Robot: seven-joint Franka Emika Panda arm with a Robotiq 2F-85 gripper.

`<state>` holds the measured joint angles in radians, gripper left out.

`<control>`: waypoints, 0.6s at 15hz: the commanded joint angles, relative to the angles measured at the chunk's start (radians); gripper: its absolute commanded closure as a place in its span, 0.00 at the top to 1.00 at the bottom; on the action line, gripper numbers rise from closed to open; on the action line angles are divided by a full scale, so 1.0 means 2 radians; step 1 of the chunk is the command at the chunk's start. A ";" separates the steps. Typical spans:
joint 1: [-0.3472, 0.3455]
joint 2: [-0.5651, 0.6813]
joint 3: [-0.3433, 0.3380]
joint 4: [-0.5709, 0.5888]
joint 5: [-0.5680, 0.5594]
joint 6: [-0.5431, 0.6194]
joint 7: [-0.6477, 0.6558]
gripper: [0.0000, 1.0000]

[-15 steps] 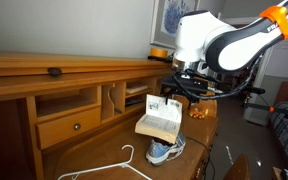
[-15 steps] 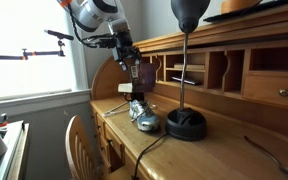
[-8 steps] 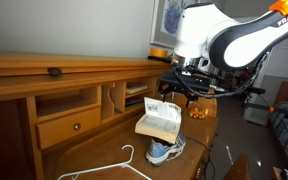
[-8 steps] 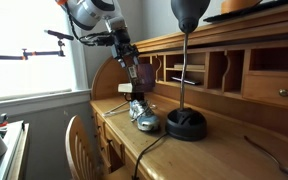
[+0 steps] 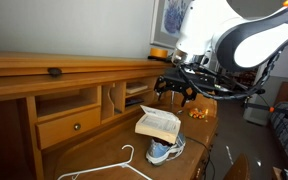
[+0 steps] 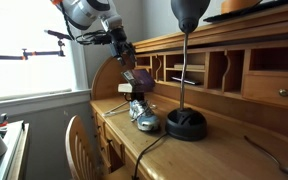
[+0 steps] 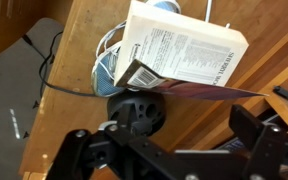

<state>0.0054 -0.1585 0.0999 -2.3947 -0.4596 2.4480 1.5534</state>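
A thick paperback book [image 5: 159, 123] lies partly open on top of a blue and white sneaker [image 5: 166, 151] on the wooden desk [image 5: 104, 140]. My gripper [image 5: 174, 88] hangs open just above the book, touching nothing. In the other exterior view the gripper [image 6: 125, 58] is above the book [image 6: 139, 79], and the sneaker [image 6: 143, 114] is under it. The wrist view looks down on the book [image 7: 184, 50], its dark cover edge and the sneaker [image 7: 108, 66]; the gripper [image 7: 169, 140] has nothing between its spread fingers [image 7: 259, 130].
A white wire hanger [image 5: 114, 165] lies on the desk near the sneaker. A black lamp with a round base [image 6: 187, 124] stands close by. Desk cubbies and a drawer [image 5: 69, 125] line the back. An orange bowl [image 5: 160, 51] sits on the top shelf.
The gripper has risen clear of the book, still open. The book's raised cover has sunk lower toward its pages.
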 commanded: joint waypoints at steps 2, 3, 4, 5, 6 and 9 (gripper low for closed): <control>0.002 -0.023 -0.007 -0.036 0.023 0.058 -0.091 1.00; 0.001 -0.023 -0.008 -0.040 0.027 0.069 -0.110 1.00; 0.001 -0.023 -0.009 -0.043 0.036 0.079 -0.131 1.00; 0.002 -0.023 -0.010 -0.046 0.044 0.089 -0.152 1.00; 0.006 -0.024 -0.013 -0.051 0.066 0.100 -0.184 1.00; 0.019 -0.028 -0.018 -0.058 0.146 0.108 -0.284 1.00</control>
<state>0.0113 -0.1807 0.0845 -2.4679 -0.3099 2.6344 1.1621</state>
